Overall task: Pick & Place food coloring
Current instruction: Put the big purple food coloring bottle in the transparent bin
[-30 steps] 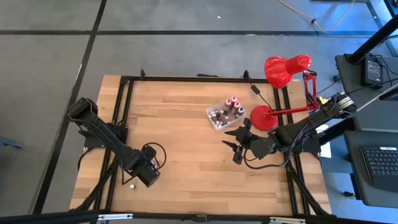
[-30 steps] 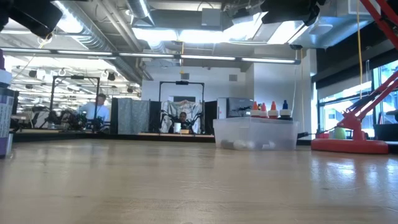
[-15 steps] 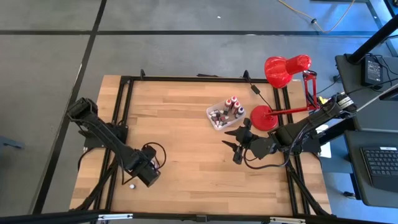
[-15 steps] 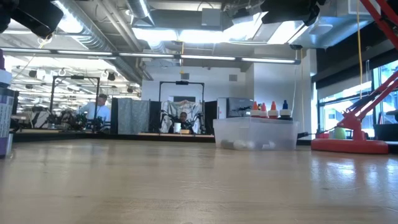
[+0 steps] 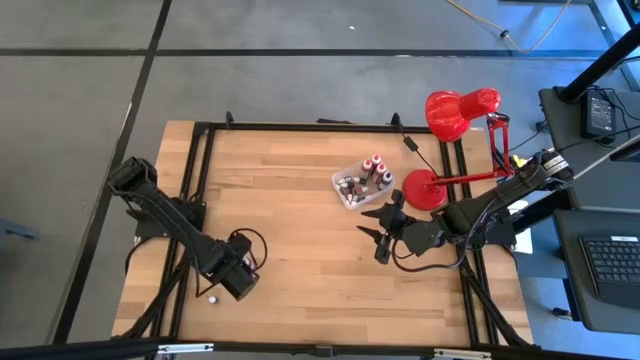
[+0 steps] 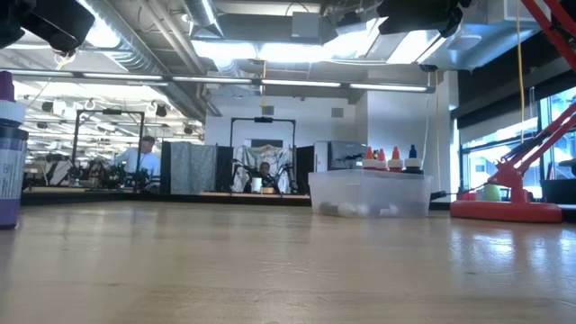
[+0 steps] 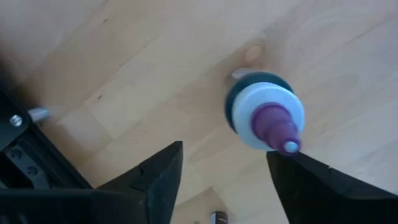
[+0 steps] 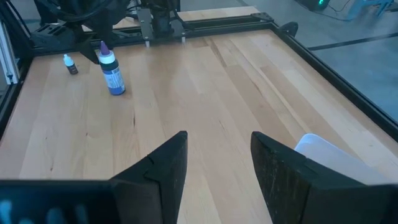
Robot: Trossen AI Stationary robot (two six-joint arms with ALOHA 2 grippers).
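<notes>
High view shows the left arm bent low across the counter's [image 5: 300, 200] near left corner, its left gripper [image 5: 238, 283] pointing straight down over a bottle [image 7: 264, 118]. From the left wrist, its dark, wedge-shaped fingers stand spread, apart from that bottle, which stands upright on pale wood-grain planks: a dark round body, white collar and tapered purple cap. A second tiny bottle [image 5: 213, 297] stands just beside the gripper. The right arm reaches in from the right edge, and its right gripper [image 5: 380, 232] hovers with fingers parted and nothing between them, near a clear rectangular tub [image 5: 362, 183]. The tub holds more bottles [image 5: 377, 168], some upright with red caps, next to a glossy red lamp [image 5: 455, 115].
</notes>
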